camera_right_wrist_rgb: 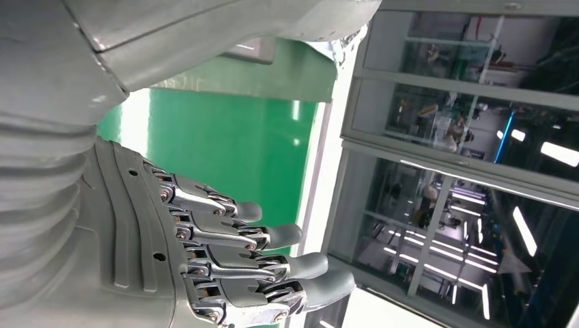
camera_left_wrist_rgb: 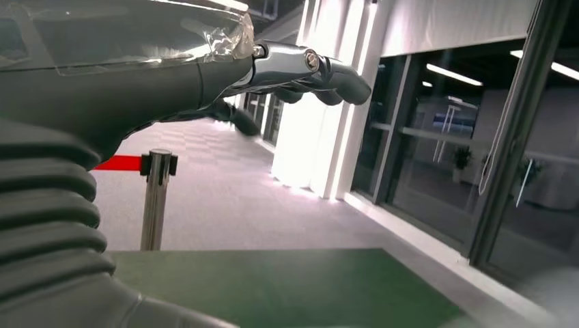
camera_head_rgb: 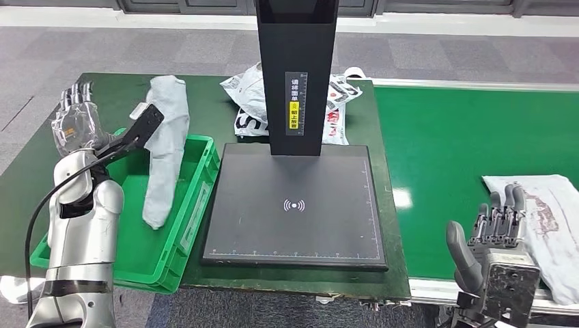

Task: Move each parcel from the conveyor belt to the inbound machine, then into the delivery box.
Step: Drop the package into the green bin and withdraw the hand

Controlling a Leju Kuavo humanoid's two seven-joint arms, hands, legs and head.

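Note:
A long grey parcel [camera_head_rgb: 166, 147] lies in the green delivery box [camera_head_rgb: 198, 198], its upper end draped over the far rim. My left hand [camera_head_rgb: 75, 119] is raised left of the box with fingers [camera_left_wrist_rgb: 328, 68] spread and nothing in it. The black inbound machine's flat plate [camera_head_rgb: 293, 225] is bare, under its upright column [camera_head_rgb: 297, 61]. A white parcel [camera_head_rgb: 546, 212] lies on the green conveyor belt [camera_head_rgb: 464, 150] at the right. My right hand [camera_head_rgb: 495, 236] stands just left of it, fingers [camera_right_wrist_rgb: 239, 256] straight and apart, holding nothing.
Two white printed parcels [camera_head_rgb: 249, 102] lie on the green table behind the column. The table's left part [camera_head_rgb: 41, 171] is bare around my left arm. A metal post [camera_left_wrist_rgb: 157, 198] with a red strap stands beyond the table on the grey floor.

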